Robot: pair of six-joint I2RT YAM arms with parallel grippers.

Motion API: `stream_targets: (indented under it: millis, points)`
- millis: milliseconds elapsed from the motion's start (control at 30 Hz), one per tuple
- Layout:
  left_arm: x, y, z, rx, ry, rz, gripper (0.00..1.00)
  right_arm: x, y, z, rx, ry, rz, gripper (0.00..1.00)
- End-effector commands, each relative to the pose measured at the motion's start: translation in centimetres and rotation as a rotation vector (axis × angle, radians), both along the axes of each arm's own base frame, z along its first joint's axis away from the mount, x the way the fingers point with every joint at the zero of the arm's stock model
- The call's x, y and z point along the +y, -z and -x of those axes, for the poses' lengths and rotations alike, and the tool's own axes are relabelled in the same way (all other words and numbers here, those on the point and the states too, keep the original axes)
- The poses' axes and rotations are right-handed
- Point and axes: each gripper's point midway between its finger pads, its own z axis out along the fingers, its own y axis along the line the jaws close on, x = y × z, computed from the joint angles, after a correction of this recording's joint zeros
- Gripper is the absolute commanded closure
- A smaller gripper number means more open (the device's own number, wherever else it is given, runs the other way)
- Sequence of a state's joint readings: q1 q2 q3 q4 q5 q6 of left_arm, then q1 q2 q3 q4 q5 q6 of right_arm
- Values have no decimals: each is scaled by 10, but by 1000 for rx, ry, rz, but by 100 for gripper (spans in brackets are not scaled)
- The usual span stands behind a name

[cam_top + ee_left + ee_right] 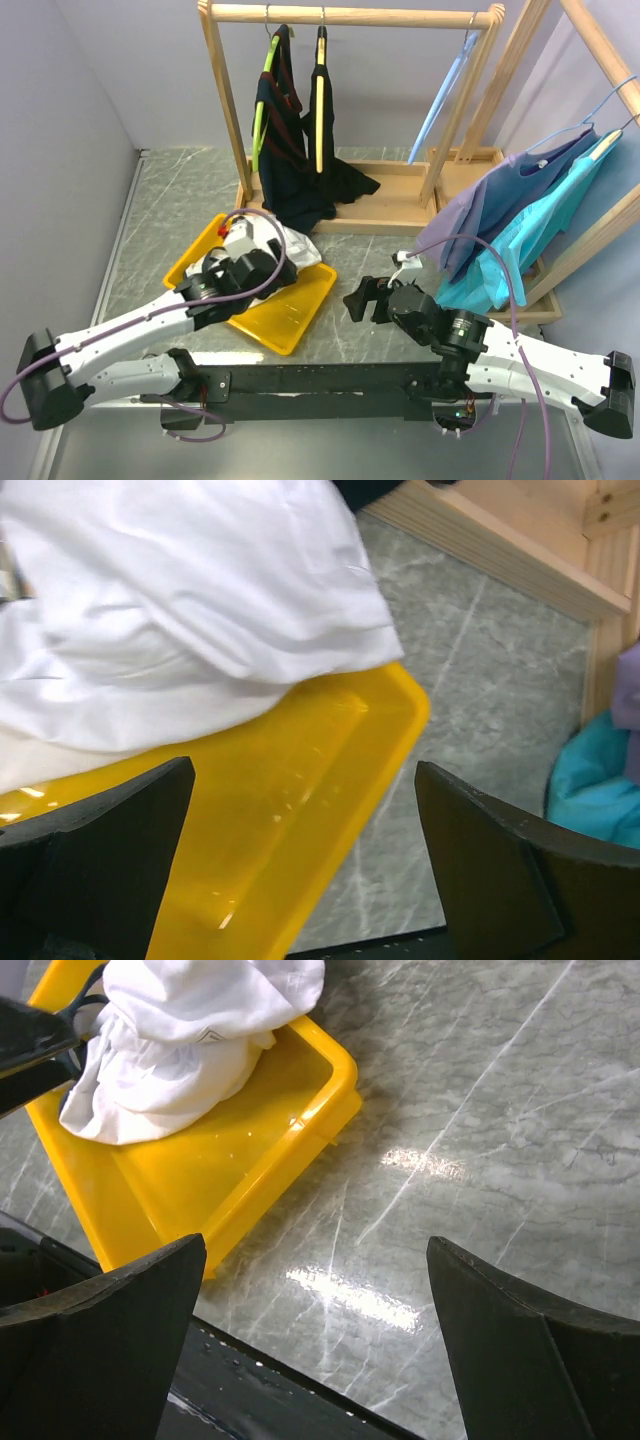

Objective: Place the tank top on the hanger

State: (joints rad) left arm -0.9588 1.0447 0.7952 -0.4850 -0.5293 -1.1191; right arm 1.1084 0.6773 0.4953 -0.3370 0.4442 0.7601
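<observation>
I'm seeing the tank top [300,245] lying bunched in the yellow tray [285,310]: looking light, limp, probably slippery. Left gripper [300,860] is hovering just beside it, jaws spread wide; right gripper [318,1345] is also gaping. I'm favouring pinching a raised fold.

Top external: set high behind the near edge of the grey marbled table [160,200], tilted down and forward toward the wooden clothes rack [350,15] at the frame's top; farthest and widest of the three. Left wrist: just behind the left gripper [305,770], black fingers [100,870] in both lower corners, pointed steeply down, very near the shallow yellow plastic tray [300,810] and crumpled white tank top [180,600]. Right wrist: behind the right gripper [315,1245], slightly farther off, facing down over bare tabletop, tray at upper left. Shared by all three: tray, tank top, table.
</observation>
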Motion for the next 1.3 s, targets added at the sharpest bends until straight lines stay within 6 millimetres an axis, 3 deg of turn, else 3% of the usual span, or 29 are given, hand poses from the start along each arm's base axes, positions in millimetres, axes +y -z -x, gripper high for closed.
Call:
stream_targets:
  millis: [0,100,133,233,300,333,433,633,667,767,800,833,867,933,1000,1067,1133,1267]
  points:
    - [32,-2,-1,-38,-90,-66,1,3,-11,-4,-29,9,-12,0]
    - [49,-3,-13,-51,-146,-84,1,2,-9,-4,-22,16,-5,0]
    - [65,3,-24,-41,-196,-89,1,1,-8,-4,-22,17,-2,0]
    - [83,16,-45,5,-220,-64,1,2,-11,-4,-23,13,-11,0]
    - [83,23,-54,14,-219,-75,1,3,-12,-4,-24,9,-16,0]
    - [79,17,-63,-17,-216,-58,0,4,-12,-4,-24,9,-17,0]
    - [65,25,-77,-15,-170,-80,1,6,-11,-4,-19,3,-10,0]
    - [51,69,-95,42,-157,-133,2,9,-10,-3,-7,-10,6,0]
    - [51,77,-96,48,-150,-144,7,10,-12,-3,-9,-11,0,0]
    - [48,77,-98,22,-130,-137,46,10,-14,-3,-14,-14,-10,0]
    - [48,72,-98,12,-120,-140,76,10,-14,-3,-16,-13,-10,0]
    - [47,64,-98,1,-108,-139,94,11,-14,-3,-15,-17,-8,0]
    - [47,48,-97,-36,-94,-141,99,11,-16,-4,-17,-15,-8,0]
    - [42,23,-90,-85,-53,-143,99,11,-19,-5,-24,-11,-1,0]
    - [32,-17,-78,-174,43,-108,99,11,-27,-10,-41,7,-2,0]
    - [18,-61,-61,-281,146,-73,99,7,-35,-13,-57,31,2,0]
    - [-3,-89,-39,-326,295,-36,99,0,-43,-18,-79,67,9,0]
    - [-34,-114,-6,-359,466,-19,99,-15,-68,-23,-117,139,-16,0]
